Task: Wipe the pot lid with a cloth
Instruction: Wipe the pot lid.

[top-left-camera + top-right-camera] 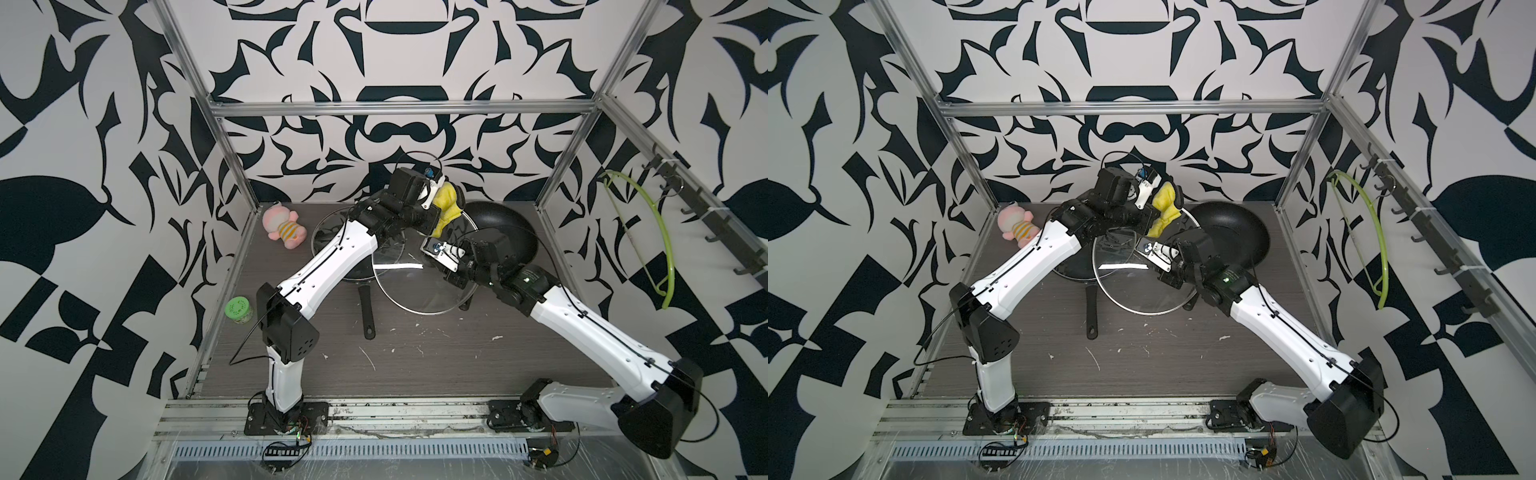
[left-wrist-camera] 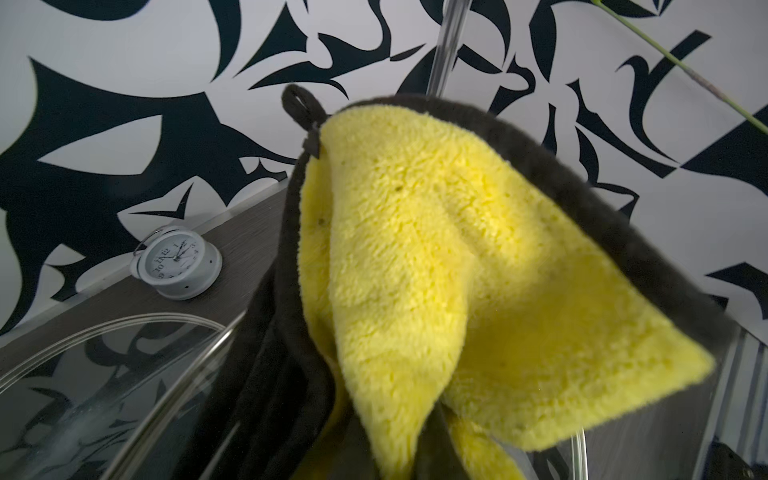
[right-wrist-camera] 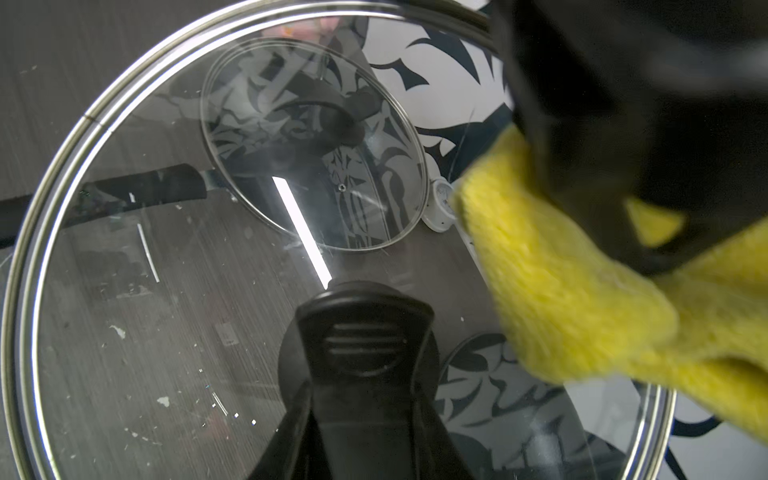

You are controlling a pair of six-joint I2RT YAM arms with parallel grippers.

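The right claw (image 1: 429, 251) is clamped on the black centre handle (image 3: 359, 332) of the large steel-rimmed glass pot lid (image 1: 419, 291), apparently holding it tilted off the tabletop (image 1: 415, 365) so the glass can be reached. The left claw (image 1: 437, 200) pinches the bright yellow fluffy cloth (image 1: 448, 203) at the lid's far rim. A black wok (image 1: 511, 235), a white alarm clock (image 2: 176, 262) and a smaller glass lid (image 1: 328, 232) crowd that far side

Even, bright light — a white glare strip on the glass lid (image 3: 166, 291), the cloth (image 3: 582, 299) blurred close up.
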